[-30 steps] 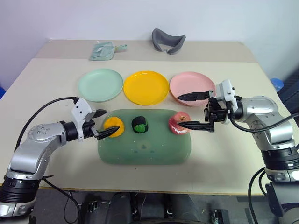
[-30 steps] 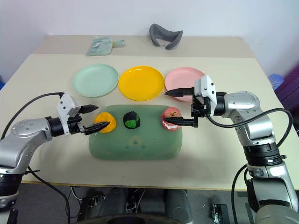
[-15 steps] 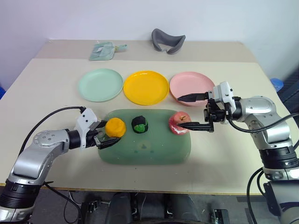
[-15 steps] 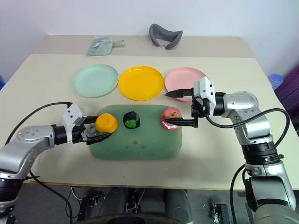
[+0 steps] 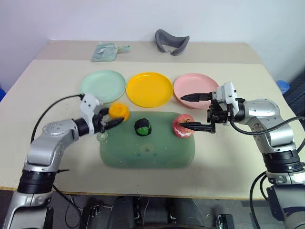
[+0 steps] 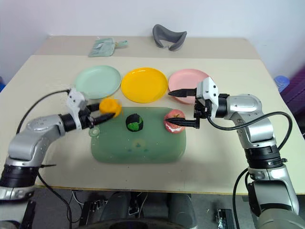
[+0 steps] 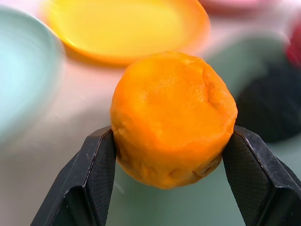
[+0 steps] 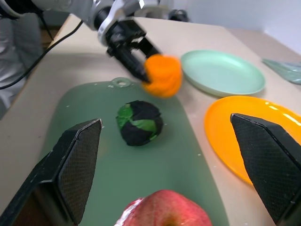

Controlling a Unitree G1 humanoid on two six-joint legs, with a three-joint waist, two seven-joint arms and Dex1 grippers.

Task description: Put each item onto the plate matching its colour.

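Beige desk (image 5: 57,162) under a plain pale wall carried everything; notes run from the near edge outward.

Nearest lay the green mat (image 5: 147,155), serving as the starting spot for the toys. On it sat the green-black lump (image 5: 142,127), mid-mat, and the apple (image 5: 182,126) at its right end. The apple stood stem-up, so its axis was vertical; the lump was too round to give a long axis.

Left claw (image 5: 113,120) was closed on the orange fruit (image 5: 118,111), one finger on each flank, as the left wrist view showed (image 7: 174,117). The fruit was clear of the mat, above its far-left corner. My reading: it was pinched across its width so it could be carried to the yellow plate (image 5: 149,88), just beyond. The fruit was squat and near-round, with no clear pointing direction.

Right claw (image 5: 190,111) stood wide open and held nothing. Its near finger hovered level above the apple and its far finger reached over the pink plate (image 5: 195,88). It pointed leftward, which looked like a stance for closing on the apple.

Farthest were the three plates in a row, all unloaded: mint plate (image 5: 102,85), yellow, pink. None of the three toys was sorted yet.
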